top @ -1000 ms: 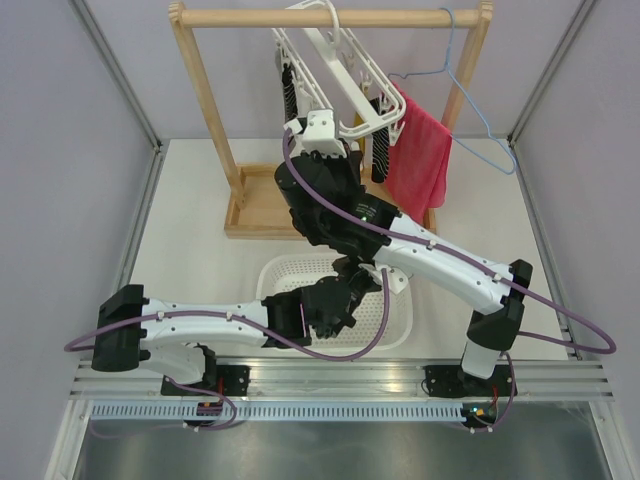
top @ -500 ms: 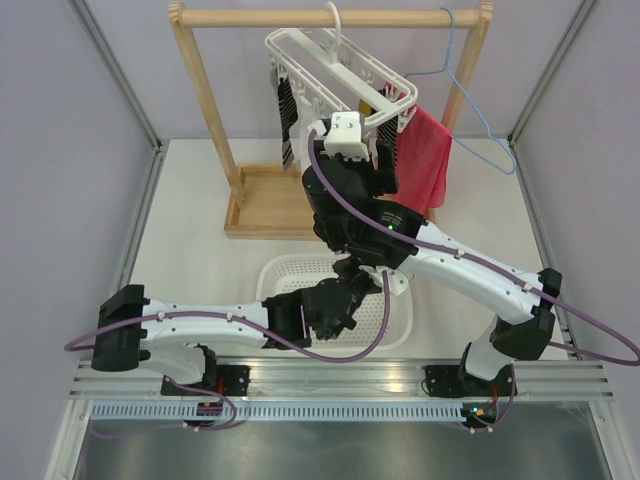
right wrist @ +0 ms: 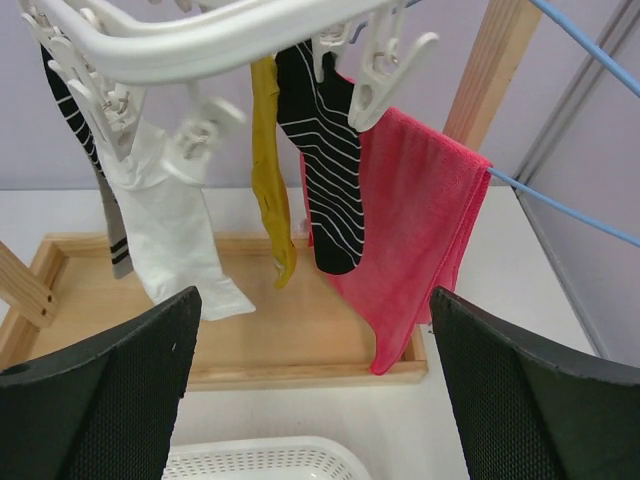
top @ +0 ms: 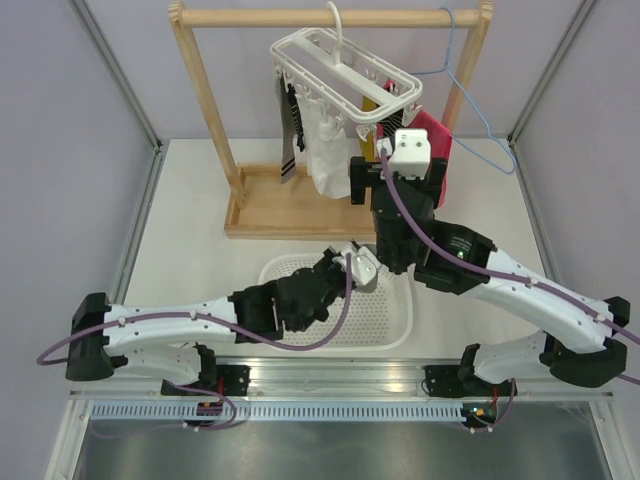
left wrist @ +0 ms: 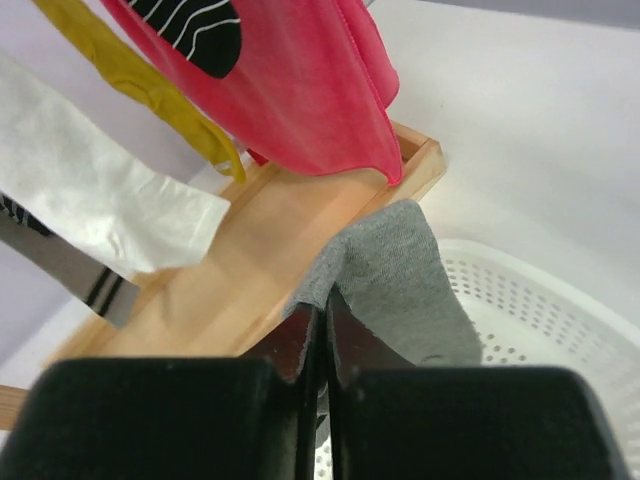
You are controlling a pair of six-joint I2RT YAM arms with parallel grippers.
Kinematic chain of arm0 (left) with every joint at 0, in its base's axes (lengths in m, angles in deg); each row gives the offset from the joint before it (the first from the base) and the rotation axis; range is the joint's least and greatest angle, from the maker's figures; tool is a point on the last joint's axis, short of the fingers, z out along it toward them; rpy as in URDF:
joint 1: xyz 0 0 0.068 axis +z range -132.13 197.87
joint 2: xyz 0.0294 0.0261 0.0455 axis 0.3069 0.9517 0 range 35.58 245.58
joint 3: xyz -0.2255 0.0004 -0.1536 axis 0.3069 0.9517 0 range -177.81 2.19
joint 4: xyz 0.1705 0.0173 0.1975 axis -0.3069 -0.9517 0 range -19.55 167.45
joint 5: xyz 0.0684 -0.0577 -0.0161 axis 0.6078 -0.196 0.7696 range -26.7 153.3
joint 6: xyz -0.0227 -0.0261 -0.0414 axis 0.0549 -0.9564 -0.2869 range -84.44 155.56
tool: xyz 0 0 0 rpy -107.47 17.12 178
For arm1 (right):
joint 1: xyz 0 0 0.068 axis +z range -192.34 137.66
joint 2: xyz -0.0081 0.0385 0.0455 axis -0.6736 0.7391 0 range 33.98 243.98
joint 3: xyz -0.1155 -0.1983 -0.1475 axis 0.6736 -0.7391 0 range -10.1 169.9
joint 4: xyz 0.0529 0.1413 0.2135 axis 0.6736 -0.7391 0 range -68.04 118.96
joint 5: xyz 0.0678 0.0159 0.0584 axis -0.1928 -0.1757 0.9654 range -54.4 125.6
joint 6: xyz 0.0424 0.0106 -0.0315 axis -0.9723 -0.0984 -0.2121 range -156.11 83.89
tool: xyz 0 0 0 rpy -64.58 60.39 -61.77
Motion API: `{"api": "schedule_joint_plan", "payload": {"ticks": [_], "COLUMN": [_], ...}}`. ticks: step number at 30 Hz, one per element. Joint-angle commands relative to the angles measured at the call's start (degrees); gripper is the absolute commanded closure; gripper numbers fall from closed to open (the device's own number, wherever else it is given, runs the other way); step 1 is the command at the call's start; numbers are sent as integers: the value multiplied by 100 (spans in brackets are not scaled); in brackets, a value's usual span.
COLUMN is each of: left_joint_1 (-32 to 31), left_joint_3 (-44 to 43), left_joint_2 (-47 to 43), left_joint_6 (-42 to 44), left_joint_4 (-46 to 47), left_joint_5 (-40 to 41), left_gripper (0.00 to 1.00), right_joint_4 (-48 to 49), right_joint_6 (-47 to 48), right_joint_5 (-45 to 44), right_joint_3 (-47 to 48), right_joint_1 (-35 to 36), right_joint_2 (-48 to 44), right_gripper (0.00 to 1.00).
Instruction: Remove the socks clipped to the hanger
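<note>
The white hanger [top: 345, 72] hangs from the wooden rail with socks clipped under it. In the right wrist view these are a white sock [right wrist: 175, 240], a mustard sock [right wrist: 268, 170], a black sock with white stripes [right wrist: 330, 170] and a grey sock with a striped cuff [right wrist: 117, 235]. My right gripper [right wrist: 315, 390] stands wide open and empty, just in front of and below the hanger [right wrist: 200, 40]. My left gripper [left wrist: 325, 312] is shut on a plain grey sock [left wrist: 395, 270] and holds it over the basket's far rim [top: 362, 266].
A white perforated basket [top: 395, 320] lies between the arms. The rack's wooden tray [top: 265, 205] stands behind it. A red towel [right wrist: 420, 220] hangs on a thin blue wire hanger [right wrist: 570, 205] right of the socks. An empty clip [right wrist: 385, 65] dangles from the hanger.
My right gripper opened and drew back to the right, away from the hanger, which swung back level. The left gripper moved only slightly with the grey sock.
</note>
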Motion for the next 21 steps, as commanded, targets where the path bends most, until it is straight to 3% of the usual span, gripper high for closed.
{"api": "schedule_joint_plan", "payload": {"ticks": [1, 9, 17, 21], "left_joint_1": [432, 1523, 1804, 1804], "left_joint_3": [-85, -805, -753, -630], "left_joint_2": [-663, -937, -1157, -981], "left_joint_6": [-1417, -3034, -3896, -4055], "left_joint_4": [-572, -2049, -2331, -2297], "left_joint_5": [-1007, -3625, -5164, -5317], "left_gripper": [98, 98, 98, 98], "right_joint_4": [-42, -51, 238, 274], "right_joint_6": [-469, -1383, -2051, -2175], "right_joint_5": [299, 1397, 3109, 3498], "right_joint_3": [-463, -2008, -3538, -3935], "right_joint_1": [16, -976, -2549, -3033], "right_joint_2": [-434, -1269, -2324, -2448], "right_gripper": [2, 2, 2, 2]}}
